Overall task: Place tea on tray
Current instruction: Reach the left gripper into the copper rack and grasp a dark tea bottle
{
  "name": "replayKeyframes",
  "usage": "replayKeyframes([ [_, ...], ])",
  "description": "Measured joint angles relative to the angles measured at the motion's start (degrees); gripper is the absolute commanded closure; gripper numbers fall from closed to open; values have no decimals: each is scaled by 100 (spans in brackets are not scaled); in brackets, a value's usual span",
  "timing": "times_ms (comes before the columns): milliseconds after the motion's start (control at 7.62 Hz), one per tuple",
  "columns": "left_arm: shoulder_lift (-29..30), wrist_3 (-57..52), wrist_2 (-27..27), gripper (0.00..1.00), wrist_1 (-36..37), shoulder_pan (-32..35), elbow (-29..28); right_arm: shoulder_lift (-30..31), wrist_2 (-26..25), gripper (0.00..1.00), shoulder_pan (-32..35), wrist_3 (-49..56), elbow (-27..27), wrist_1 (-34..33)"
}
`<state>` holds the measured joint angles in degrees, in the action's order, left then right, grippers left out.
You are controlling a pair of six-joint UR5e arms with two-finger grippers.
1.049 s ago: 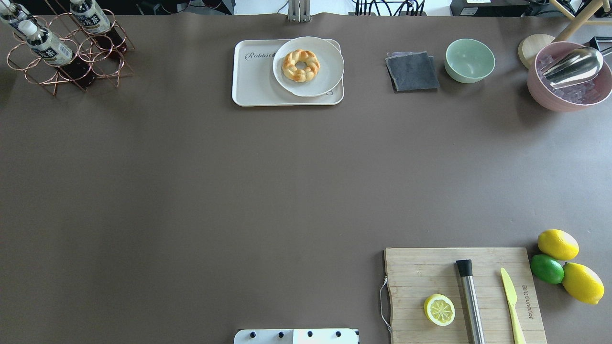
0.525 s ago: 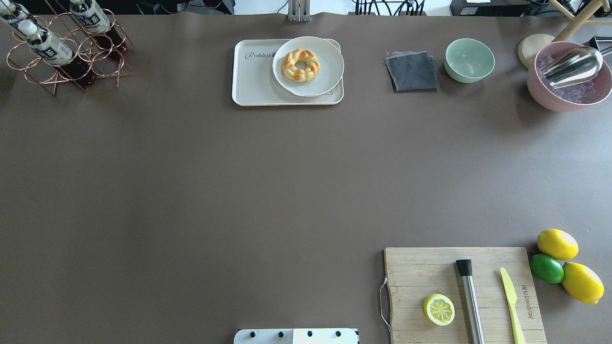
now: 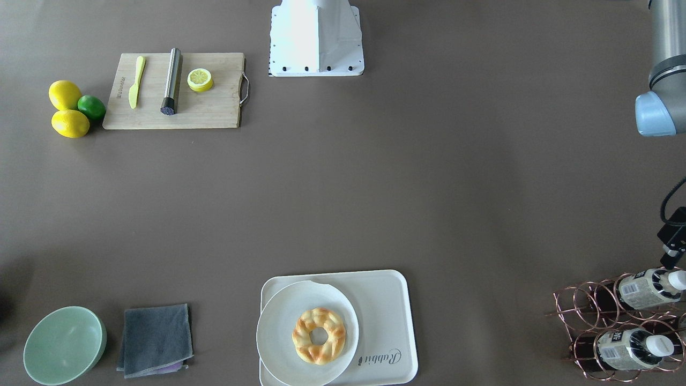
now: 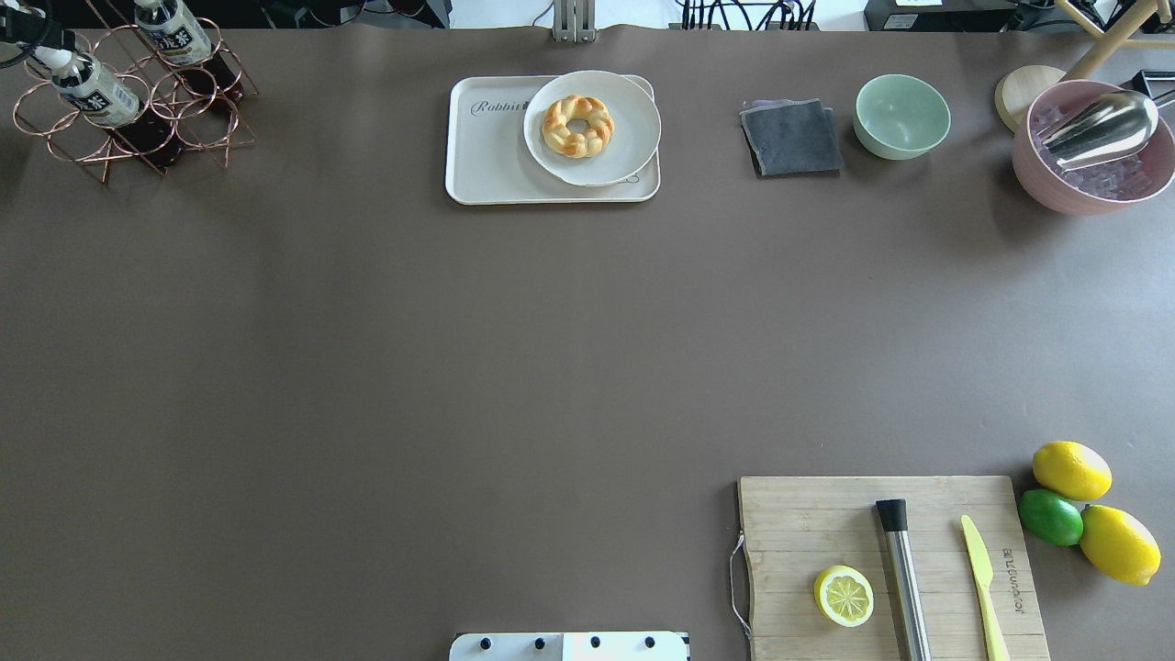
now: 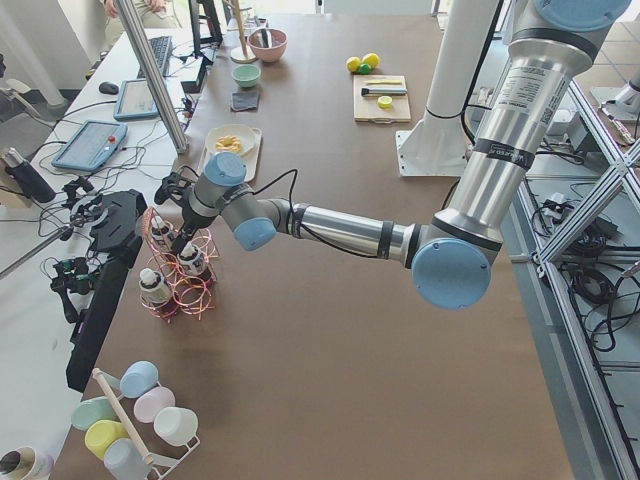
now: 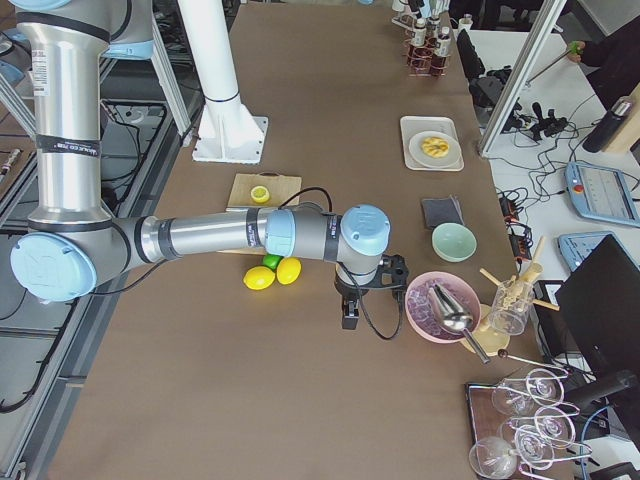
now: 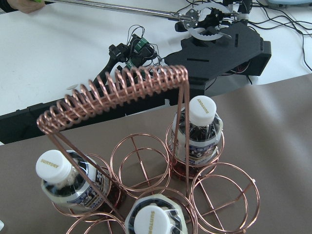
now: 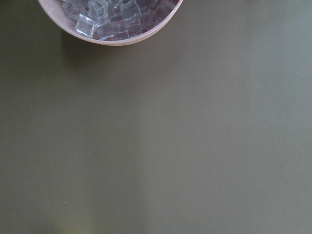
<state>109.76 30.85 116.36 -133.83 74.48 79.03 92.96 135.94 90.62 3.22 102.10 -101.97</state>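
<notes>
Left gripper (image 5: 186,232) hangs right over a copper wire rack (image 7: 122,90) at the table's far left corner, pointing down at it. It's open. Its wrist cam looks down on three small clear plastic tea bottles (image 7: 197,129) with dark reddish-brown liquid and white screw caps. All three sit in the rack's rings, caps up.

The cream-white rectangular plastic tray (image 4: 486,156) with the grey "Rabbit" script is well apart from the rack, along the table's far edge. A round white plate (image 4: 633,138) with a braided golden bread ring (image 4: 577,125) covers one half of it, and the script half is bare.

Right gripper (image 6: 349,310) is way over on the other side, high over the brown table (image 4: 459,367), just beside a pink bowl (image 6: 415,318) of ice cubes (image 8: 105,22). Only the side view catches it, and it's open too.
</notes>
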Motion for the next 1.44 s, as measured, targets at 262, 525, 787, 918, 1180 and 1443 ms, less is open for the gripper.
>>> replayKeyframes([
  [262, 85, 290, -274, 15, -439, -178, -423, -16, -10, 0, 0, 9, 0, 2],
  [525, 70, 484, -334, 52, -667, -246, -553, -19, -14, 0, 3, 11, -2, 2],
  [787, 43, 523, -286, 100, -731, -255, -537, -19, -15, 0, 9, 16, 3, 2],
  [918, 35, 510, -184, 100, -742, -249, -526, -17, -15, 0, 18, 19, 7, 2],
  [1180, 27, 484, 0, 100, -738, -216, -493, 1, -15, 0, 37, 27, 10, 2],
  [1443, 64, 480, 353, 100, -620, -25, -450, 24, -15, 0, 54, 34, 11, 2],
])
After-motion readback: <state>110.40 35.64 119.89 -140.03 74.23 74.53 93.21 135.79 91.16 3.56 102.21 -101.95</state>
